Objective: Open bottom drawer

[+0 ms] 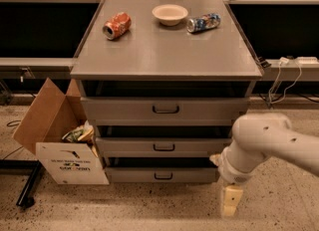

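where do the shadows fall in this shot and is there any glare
Camera view: warm, orange-tinted overhead light; the cabinet top is evenly lit without strong glare; deep shadow fills the gap above each drawer front, including the bottom drawer; the gripper, low beside that drawer's right end, looks pale and well lit.

Floor (pixel 149 211): cabinet (pixel 164 51), box (pixel 71 163); gripper (pixel 232 201) nr it

Dark print on the cardboard box (pixel 72 163) left of the bottom drawer (pixel 162 175) is illegible to me; my claw (pixel 232 202) hangs right of that drawer.
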